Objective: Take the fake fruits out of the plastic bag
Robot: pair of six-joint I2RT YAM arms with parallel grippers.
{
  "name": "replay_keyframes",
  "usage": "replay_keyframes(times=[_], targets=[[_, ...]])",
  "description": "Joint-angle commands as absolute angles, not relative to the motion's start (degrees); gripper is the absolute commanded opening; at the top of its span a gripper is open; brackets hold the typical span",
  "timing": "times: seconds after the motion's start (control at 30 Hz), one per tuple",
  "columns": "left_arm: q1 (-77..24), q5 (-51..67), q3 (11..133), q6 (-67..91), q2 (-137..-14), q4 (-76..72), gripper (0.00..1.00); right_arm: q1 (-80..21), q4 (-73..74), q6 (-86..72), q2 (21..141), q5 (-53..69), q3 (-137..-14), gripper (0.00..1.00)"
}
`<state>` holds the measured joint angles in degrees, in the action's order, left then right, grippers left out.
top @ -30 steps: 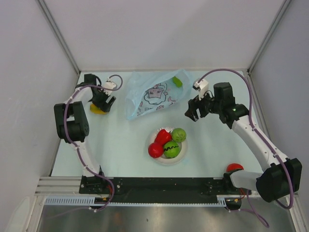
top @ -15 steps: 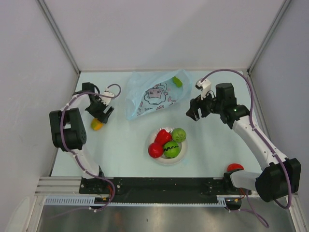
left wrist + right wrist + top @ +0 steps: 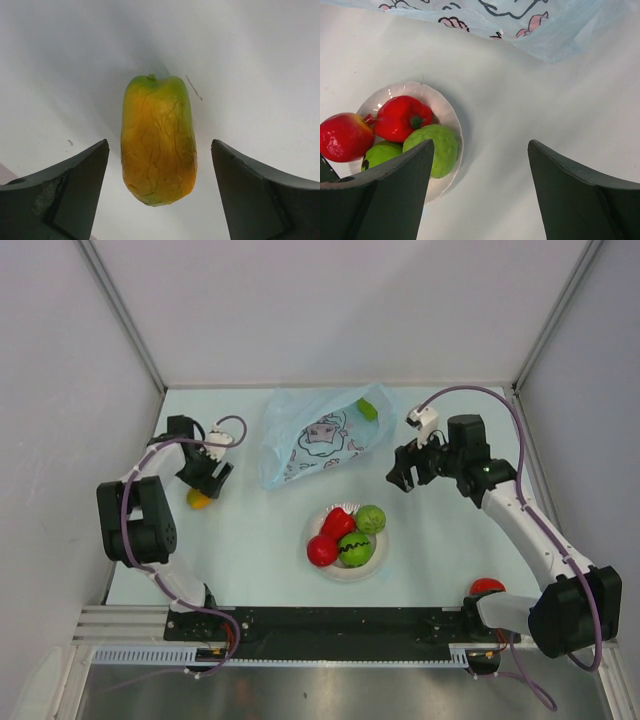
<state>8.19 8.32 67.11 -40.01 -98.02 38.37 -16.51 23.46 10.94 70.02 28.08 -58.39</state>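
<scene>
Near the left edge of the tabletop (image 3: 250,560), the left gripper (image 3: 207,478), jaws wide apart and empty, hangs over an oblong yellow-orange plastic fruit (image 3: 159,142) lying free between its fingers (image 3: 75,190). At the far edge, the crinkly light-blue printed plastic bag (image 3: 315,440) appears to hold one small green fruit (image 3: 368,409). Four red and green fruits (image 3: 338,523) fill the round white plate (image 3: 345,577). The right gripper (image 3: 405,468), also spread and empty, hovers just right of the bag. Grasping the yellow-orange fruit looks next.

Fruits out, bag slumped

Crumpled light-blue bag (image 3: 320,440) shows a green fruit (image 3: 368,409) at its far corner; red and green fruits (image 3: 355,548) cluster nearby; a yellow-orange fruit (image 3: 200,500) lies apart, left.
</scene>
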Motion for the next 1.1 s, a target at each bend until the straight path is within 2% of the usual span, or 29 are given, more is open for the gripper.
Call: replay_keyframes(times=[0.0, 0.07, 0.1, 0.17, 0.2, 0.3, 0.4, 0.53, 0.73, 0.9, 1.07], targets=[[8.4, 5.1, 67.6, -37.3, -100.4, 37.3, 0.78, -16.0, 21.5, 10.5, 68.3, 29.0, -58.4, 0.81], [8.2, 6.0, 68.2, -36.6, -100.3, 37.8, 0.67, -15.7, 22.2, 11.0, 67.8, 28.5, -58.4, 0.8], [8.1, 6.2, 68.3, -36.4, -100.1, 38.1, 0.57, -15.5, 22.8, 11.2, 67.0, 28.2, -58.4, 0.8], [7.6, 6.9, 67.9, -36.6, -99.6, 39.3, 0.46, -14.3, 24.4, 11.8, 66.2, 27.0, -58.4, 0.8], [7.1, 6.8, 67.7, -36.9, -99.4, 39.8, 0.35, -13.8, 25.0, 11.9, 65.7, 26.6, -58.4, 0.8], [5.5, 9.1, 67.0, -37.4, -97.7, 43.4, 0.17, -11.1, 27.1, 11.6, 65.6, 25.8, -58.4, 0.8], [5.1, 20.0, 67.8, -34.5, -92.6, 49.1, 0.1, -9.3, 26.6, 10.6, 65.4, 26.0, -58.4, 0.8], [4.8, 30.4, 68.4, -31.6, -87.5, 56.1, 0.03, -8.9, 25.2, 9.5, 65.5, 26.0, -58.4, 0.8], [0.9, 45.8, 68.7, -34.7, -86.1, 65.7, 0.03, -8.8, 23.6, 8.8, 66.8, 26.0, -58.4, 0.8], [-10.1, 46.3, 60.9, -25.0, -83.2, 55.9, 0.04, -8.9, 23.2, 9.2, 67.8, 25.3, -58.8, 0.8], [-14.5, 48.1, 60.0, -14.4, -82.9, 42.1, 0.05, -8.7, 24.1, 10.0, 67.8, 24.5, -59.0, 0.8]])
